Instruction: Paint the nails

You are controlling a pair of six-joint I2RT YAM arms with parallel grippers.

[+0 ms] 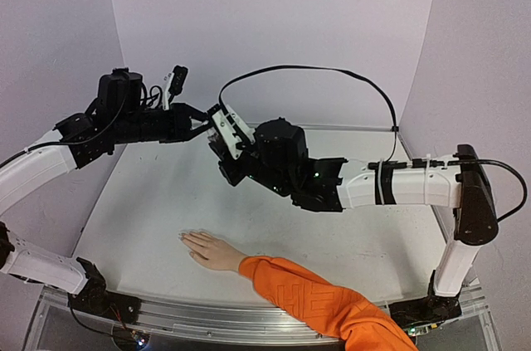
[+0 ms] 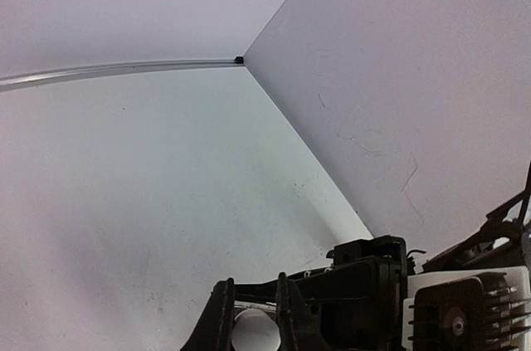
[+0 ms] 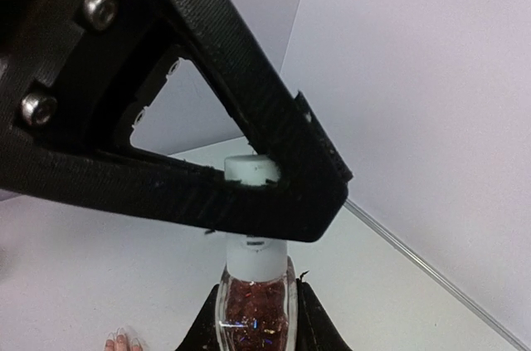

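Left jaws are clamping the white cap (image 3: 255, 261) mid-frame while right jaws are gripping the glitter bottle (image 3: 253, 311) beneath, likely unscrewing it for the nails (image 3: 124, 337).

The right wrist camera sits at the cap end of the bottle (image 3: 253, 305), looking down along it — very near. The left wrist camera sits just behind the cap, facing past it over the table (image 2: 124, 202) to the far corner. The top external camera looks down from high up, well back from the bottle. Both wrist views share the cap; the top and right wrist views share the hand (image 1: 207, 249).
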